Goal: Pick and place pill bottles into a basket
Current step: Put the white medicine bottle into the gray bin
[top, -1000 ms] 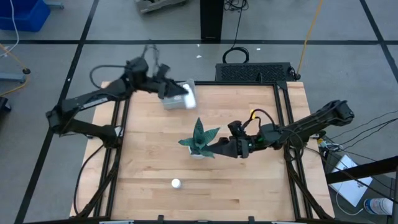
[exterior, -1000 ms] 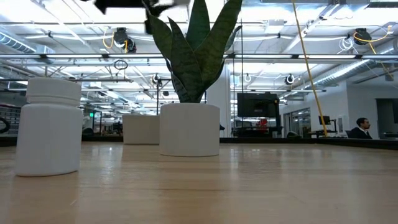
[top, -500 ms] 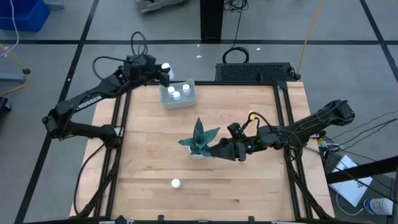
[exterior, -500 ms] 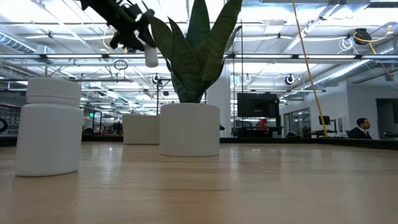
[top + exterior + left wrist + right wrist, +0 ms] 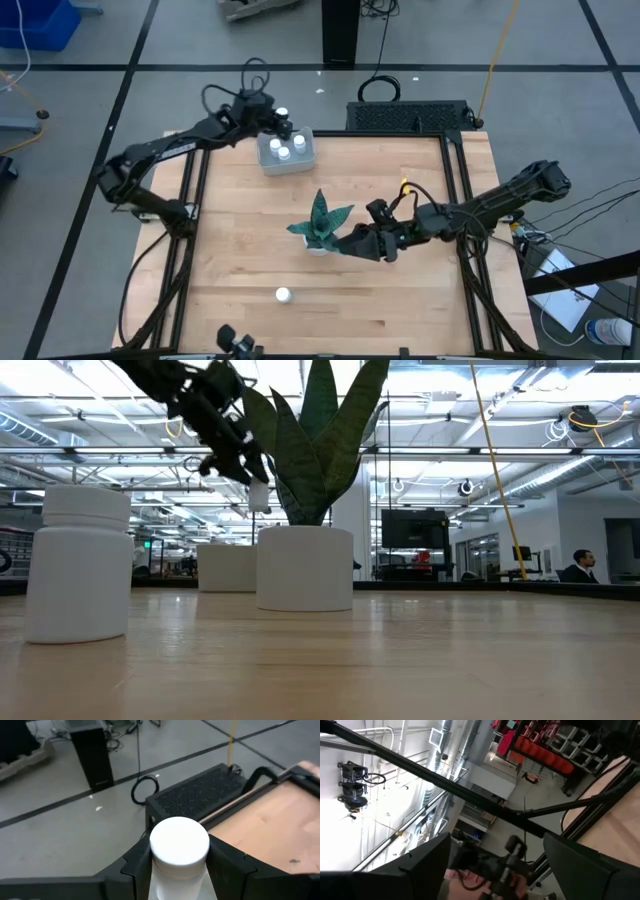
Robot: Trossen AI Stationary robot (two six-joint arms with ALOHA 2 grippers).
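Overhead, we count five pill bottles, three (image 5: pixel 283 150) in the far basket (image 5: pixel 304 165), one (image 5: pixel 283 295) near the table's front, one bottle (image 5: pixel 179 851) clamped in the left gripper (image 5: pixel 281 120) above the basket, the right gripper (image 5: pixel 345 242) spread empty by the plant (image 5: pixel 320 224), its tips partly hidden.

Left tool (image 5: pixel 281 121) clamped and raised at the table's far edge; right tool (image 5: pixel 345 243) spread wide, mid-table

The wooden bench (image 5: pixel 250 250) holds three things. A small grey-blue basket (image 5: pixel 287 165) sits near the far left corner. A plant (image 5: pixel 320 225) in a white pot stands in the middle. One white pill bottle (image 5: pixel 283 295) stands near the front edge.
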